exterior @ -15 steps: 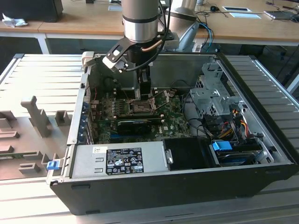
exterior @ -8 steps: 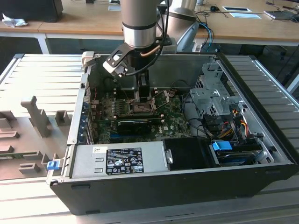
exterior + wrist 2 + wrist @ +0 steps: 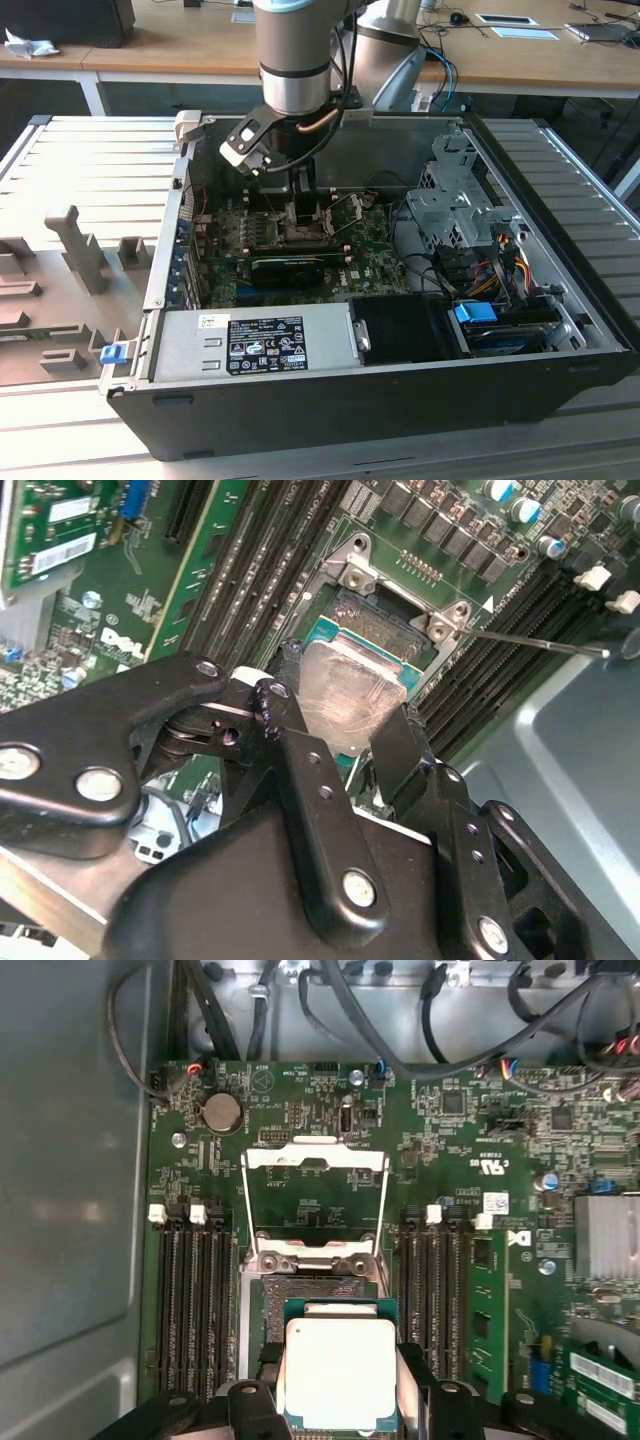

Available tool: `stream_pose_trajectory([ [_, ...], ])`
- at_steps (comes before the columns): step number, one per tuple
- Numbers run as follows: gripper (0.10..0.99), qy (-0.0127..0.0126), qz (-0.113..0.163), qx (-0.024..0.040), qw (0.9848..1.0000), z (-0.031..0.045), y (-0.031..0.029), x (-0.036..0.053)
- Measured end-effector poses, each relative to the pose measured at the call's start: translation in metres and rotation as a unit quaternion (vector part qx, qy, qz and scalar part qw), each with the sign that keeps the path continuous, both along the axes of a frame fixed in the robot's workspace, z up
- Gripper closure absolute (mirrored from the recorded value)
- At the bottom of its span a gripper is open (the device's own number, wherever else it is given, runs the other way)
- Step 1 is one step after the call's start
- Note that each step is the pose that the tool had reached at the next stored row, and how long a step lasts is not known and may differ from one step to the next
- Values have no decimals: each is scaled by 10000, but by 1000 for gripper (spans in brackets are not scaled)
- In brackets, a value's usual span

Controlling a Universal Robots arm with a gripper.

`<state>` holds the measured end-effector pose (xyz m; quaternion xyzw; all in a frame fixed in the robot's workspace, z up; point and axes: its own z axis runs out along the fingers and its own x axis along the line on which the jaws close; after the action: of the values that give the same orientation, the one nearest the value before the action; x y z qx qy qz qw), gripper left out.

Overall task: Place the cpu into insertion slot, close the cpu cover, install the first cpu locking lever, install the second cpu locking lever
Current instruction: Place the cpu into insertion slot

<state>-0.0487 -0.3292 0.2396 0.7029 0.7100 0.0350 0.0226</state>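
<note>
My gripper (image 3: 338, 1355) is shut on the cpu (image 3: 338, 1385), a pale square chip with a green rim, one black finger (image 3: 266, 1365) on each side of it. In both wrist views the cpu (image 3: 350, 680) hovers over the edge of the insertion slot (image 3: 305, 1288), whose dark contact field (image 3: 385, 605) is partly uncovered. The cpu cover (image 3: 315, 1157), a silver frame with a cut-out centre, is swung open beyond the slot, with thin wire levers along its sides. In the exterior view the gripper (image 3: 300, 205) reaches down into the open computer case above the green board.
Black memory slots (image 3: 195, 1310) flank the socket on both sides. A long black card (image 3: 290, 265) lies near the socket, a power supply (image 3: 250, 340) along the case's front wall, a metal drive cage (image 3: 450, 200) and cables towards the exterior view's right. A finned heatsink (image 3: 605, 1235) stands on the board.
</note>
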Motion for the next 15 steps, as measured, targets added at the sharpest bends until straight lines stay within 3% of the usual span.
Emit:
stream_pose_trajectory([
  [2,557,0,0,0,10000,-41,8,-1],
  [3,557,0,0,0,10000,-101,19,-2],
  [15,557,1,-7,0,10000,-336,111,-1],
])
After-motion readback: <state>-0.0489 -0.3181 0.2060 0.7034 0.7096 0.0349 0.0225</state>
